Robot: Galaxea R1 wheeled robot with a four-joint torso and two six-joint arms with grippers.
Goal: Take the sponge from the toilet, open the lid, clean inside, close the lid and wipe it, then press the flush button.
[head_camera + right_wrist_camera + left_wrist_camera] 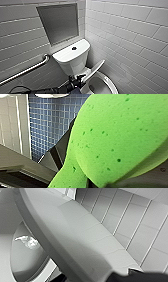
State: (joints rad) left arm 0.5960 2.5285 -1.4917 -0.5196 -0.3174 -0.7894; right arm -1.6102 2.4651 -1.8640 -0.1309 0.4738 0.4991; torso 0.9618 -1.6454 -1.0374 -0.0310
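The white toilet (72, 60) stands in the corner with its lid (93, 70) tilted up, part-way open over the bowl (102, 86). My left gripper (79, 78) reaches in from the lower left and sits open right at the lid's near edge. In the left wrist view the lid (82, 235) slants close across the frame, with the bowl and its water (25, 253) beneath. The bright green sponge (117, 136) looms large in the right wrist view, squeezed and bent in my shut right gripper (75, 169). A dark round flush button (74, 48) sits on the tank cover.
A metal grab bar (27, 70) runs along the tiled left wall. A grey panel (60, 22) hangs above the tank. The tiled right wall (130, 37) stands close beside the toilet. Blue small-tiled floor (50, 124) lies below the right arm.
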